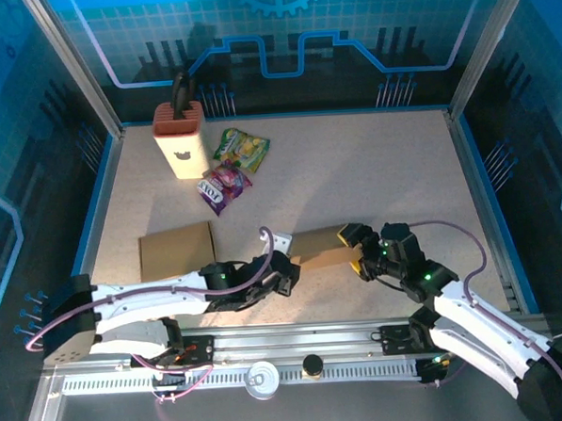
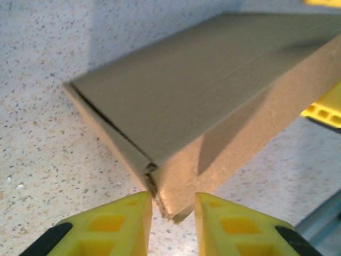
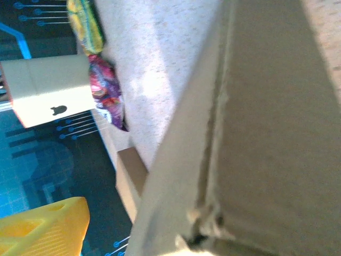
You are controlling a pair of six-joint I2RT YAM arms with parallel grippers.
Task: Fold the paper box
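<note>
Left gripper (image 2: 173,207) astride a corner of the box (image 1: 318,248), grip uncertain; right gripper (image 1: 355,249) spread wide at its other end. Box by the table's (image 1: 373,168) near edge, body formed, closing apparently still to do

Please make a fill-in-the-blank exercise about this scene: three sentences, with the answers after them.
1. The left gripper has fingers coloured ___.
2. In the top view, another cardboard box lies to the ___ of the paper box.
3. Beside the white block lie ___ snack bags.
Missing words: yellow; left; two.
</note>
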